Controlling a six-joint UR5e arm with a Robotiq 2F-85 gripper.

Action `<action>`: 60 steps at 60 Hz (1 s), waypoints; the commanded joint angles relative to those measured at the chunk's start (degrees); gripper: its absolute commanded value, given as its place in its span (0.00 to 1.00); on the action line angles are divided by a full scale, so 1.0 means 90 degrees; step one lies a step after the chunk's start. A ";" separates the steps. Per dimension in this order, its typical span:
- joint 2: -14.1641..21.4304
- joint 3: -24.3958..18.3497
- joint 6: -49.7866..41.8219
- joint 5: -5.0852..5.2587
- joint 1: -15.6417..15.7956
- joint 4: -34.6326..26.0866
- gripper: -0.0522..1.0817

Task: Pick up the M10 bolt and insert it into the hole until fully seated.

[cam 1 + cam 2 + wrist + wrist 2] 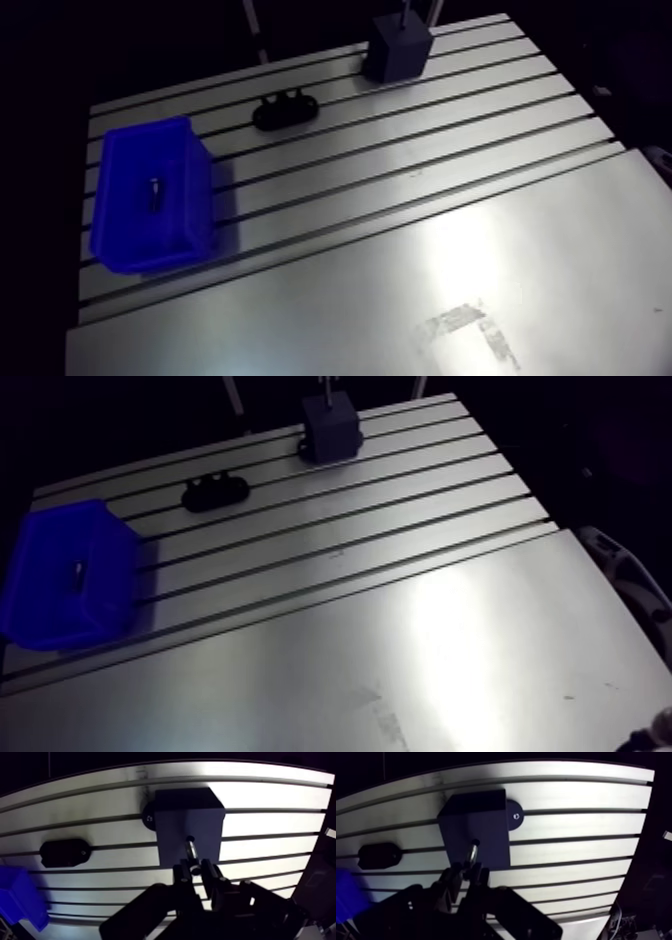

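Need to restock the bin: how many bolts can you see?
2. One bolt is clamped between the gripper's fingers, tip at the grey block; a second small bolt lies in the blue bin. Others may hide behind the bin's walls.

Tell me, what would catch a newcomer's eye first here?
The bright blue bin on the left of the arm view stands out most, with a small dark piece lying inside. In the wrist view, the gripper is shut on a bolt, whose tip is at a hole in a dark block.
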State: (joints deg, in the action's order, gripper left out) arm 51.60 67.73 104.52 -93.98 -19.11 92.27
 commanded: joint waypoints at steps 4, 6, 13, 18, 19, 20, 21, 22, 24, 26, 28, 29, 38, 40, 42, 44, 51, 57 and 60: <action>0.0013 0.0074 -0.0007 -0.0002 -0.0006 0.0017 1.00; 0.0013 0.0076 -0.0007 -0.0002 -0.0006 0.0017 1.00; 0.0013 0.0094 -0.0007 -0.0002 -0.0014 0.0017 1.00; 0.0013 0.0095 -0.0007 -0.0002 -0.0015 0.0017 1.00; 0.0021 0.0095 -0.0007 -0.0002 -0.0015 0.0017 1.00; 0.0021 0.0095 -0.0007 -0.0002 -0.0015 0.0017 1.00; 0.0022 0.0095 -0.0007 -0.0002 -0.0015 0.0017 1.00; 0.0022 0.0095 -0.0007 -0.0002 -0.0015 0.0017 1.00; 0.0023 0.0095 -0.0007 -0.0002 -0.0015 0.0017 1.00; 0.0031 0.0095 -0.0007 -0.0002 -0.0015 0.0033 1.00; 0.0032 0.0087 0.0001 -0.0002 -0.0015 0.0061 1.00; 0.0041 0.0086 0.0002 -0.0002 -0.0015 0.0106 1.00; 0.0052 0.0066 0.0040 0.0007 -0.0007 0.0134 1.00; 0.0052 0.0066 0.0042 0.0009 -0.0006 0.0134 1.00; 0.0052 0.0066 0.0042 0.0008 -0.0006 0.0134 1.00; 0.0052 0.0066 0.0042 0.0016 -0.0006 0.0134 1.00; 0.0052 0.0066 0.0042 0.0017 -0.0006 0.0134 1.00; 0.0052 0.0058 0.0024 0.0017 -0.0006 0.0144 1.00; 0.0052 0.0057 0.0022 0.0009 -0.0006 0.0144 1.00</action>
State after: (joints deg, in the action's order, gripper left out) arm 52.05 68.33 104.84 -93.85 -19.18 93.47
